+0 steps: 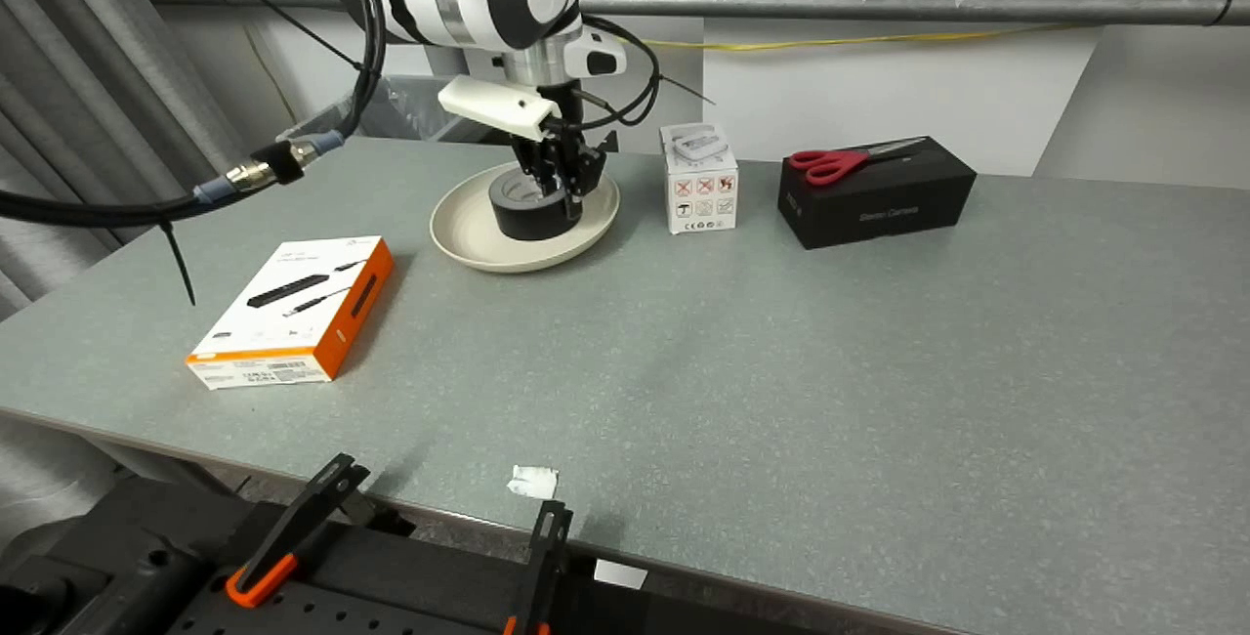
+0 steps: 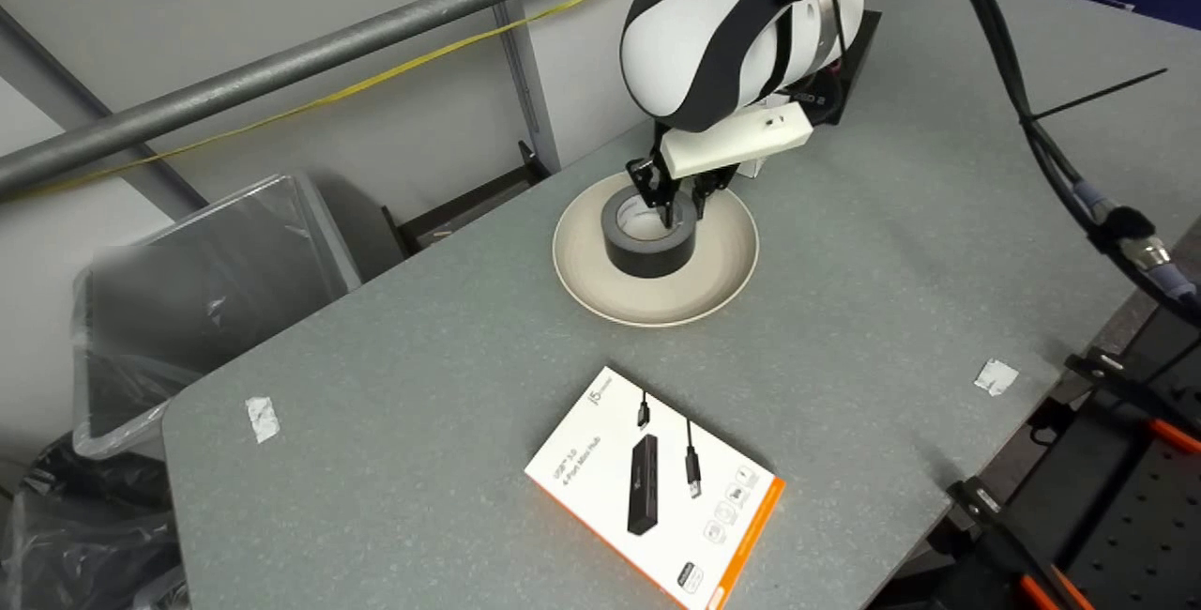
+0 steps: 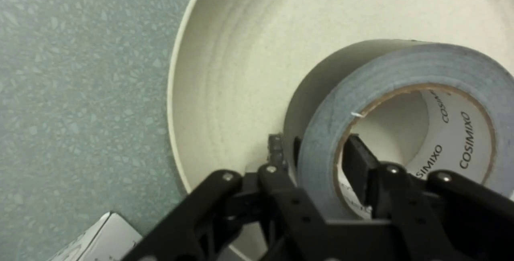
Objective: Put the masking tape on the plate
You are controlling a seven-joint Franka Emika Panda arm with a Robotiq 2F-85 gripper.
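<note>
Beneath the fingers [image 3: 357, 162] lies the cream plate [image 2: 727, 253], with the COSIMIXO masking tape [image 2: 650, 261] in it, hole upward. One finger reaches into the hole, its mate stands along the outer side; whether they squeeze its wall, I cannot tell. On the desk [image 1: 781, 371], a small white carton [image 1: 701, 186] stands near the fingers; farther off, red-handled scissors [image 1: 852, 158] lie on a Stereo Camera box [image 1: 879, 203].

i see the tape [image 2: 650, 261], a wide grey-black roll, flat on the plate [image 2: 721, 263], hole facing up; its white lining reads "cosimixo" in my wrist view. the plate is cream, round and shallow, right way up on the table [image 1: 830, 401].
</note>
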